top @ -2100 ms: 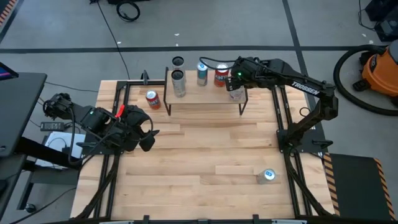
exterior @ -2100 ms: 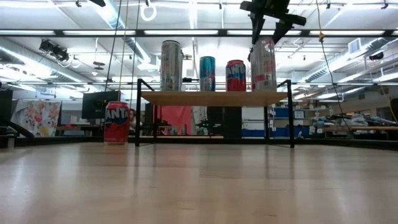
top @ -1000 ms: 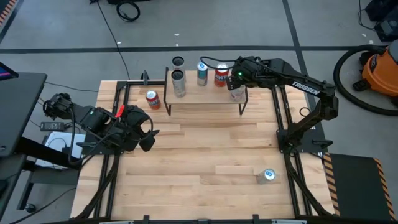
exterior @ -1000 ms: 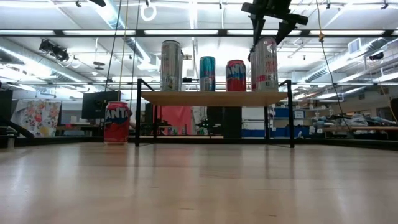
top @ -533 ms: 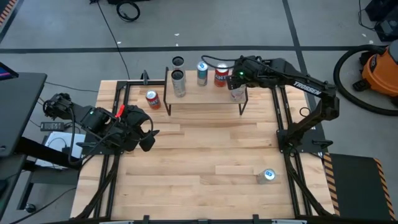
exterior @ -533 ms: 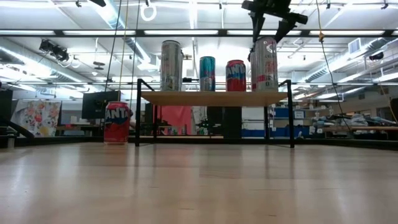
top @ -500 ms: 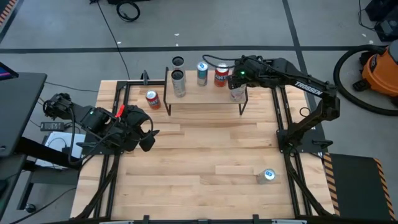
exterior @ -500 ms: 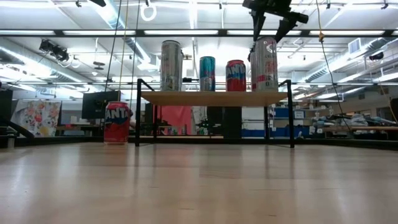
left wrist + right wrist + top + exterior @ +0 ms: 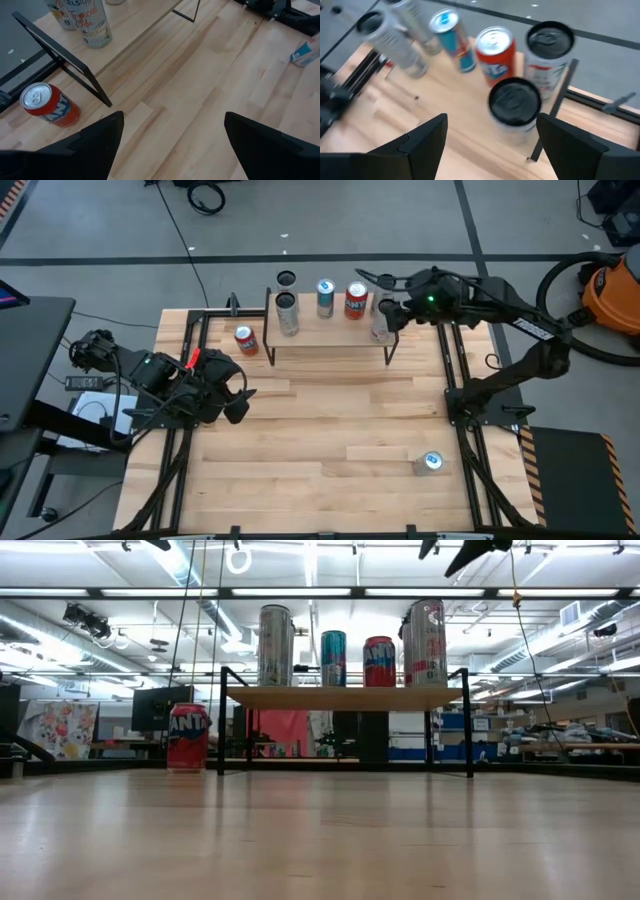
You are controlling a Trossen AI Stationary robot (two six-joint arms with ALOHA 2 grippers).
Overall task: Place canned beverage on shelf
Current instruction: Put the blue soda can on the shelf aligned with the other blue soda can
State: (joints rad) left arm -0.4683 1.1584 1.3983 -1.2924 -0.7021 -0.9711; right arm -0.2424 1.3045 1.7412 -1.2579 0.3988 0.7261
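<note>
The shelf (image 9: 330, 332) stands at the table's far side and carries several upright cans. A tall white can with a black top (image 9: 379, 328) (image 9: 514, 102) stands on the shelf's right end (image 9: 426, 642). My right gripper (image 9: 393, 311) (image 9: 490, 130) hovers open above and to the right of that can, holding nothing; in the low view only its fingertips (image 9: 455, 552) show at the top. An orange Fanta can (image 9: 246, 340) (image 9: 47, 102) stands on the table left of the shelf. My left gripper (image 9: 235, 395) (image 9: 170, 125) waits open at the table's left.
A blue and silver can (image 9: 431, 462) (image 9: 305, 52) is near the table's near right corner. On the shelf are a tall silver can (image 9: 287, 313), a blue can (image 9: 325, 297) and a red can (image 9: 356, 300). The shelf's black legs (image 9: 468, 725) stand on the tabletop.
My right gripper has risen and drawn back toward the table's right edge, away from the top of the tall can on the shelf's right end. The can stays upright on the shelf.
</note>
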